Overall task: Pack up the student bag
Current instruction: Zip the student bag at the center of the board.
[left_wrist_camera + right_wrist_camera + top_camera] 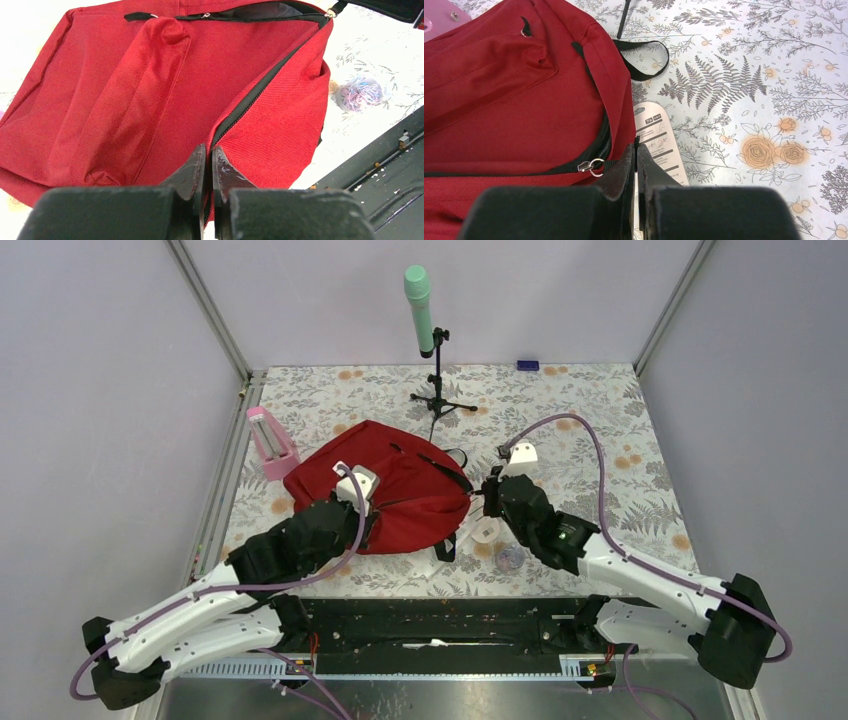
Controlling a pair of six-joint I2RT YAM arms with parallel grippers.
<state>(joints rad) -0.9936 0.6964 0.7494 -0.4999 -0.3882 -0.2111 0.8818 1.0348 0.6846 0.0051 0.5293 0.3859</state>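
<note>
Left hand (209, 150) closed against student bag (150, 90); right hand (635, 149) closed too (just beside zipper pull (593, 166)).

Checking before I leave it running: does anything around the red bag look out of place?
Nothing spilled or damaged. The student bag lies flat with a zipper gaping, while a white packaged card lies against its edge and a pouch of coloured clips sits outside on the table.

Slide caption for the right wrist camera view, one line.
The right gripper, fingers shut, at the edge of the red student bag beside its zipper pull, a white card on the floral table.
</note>
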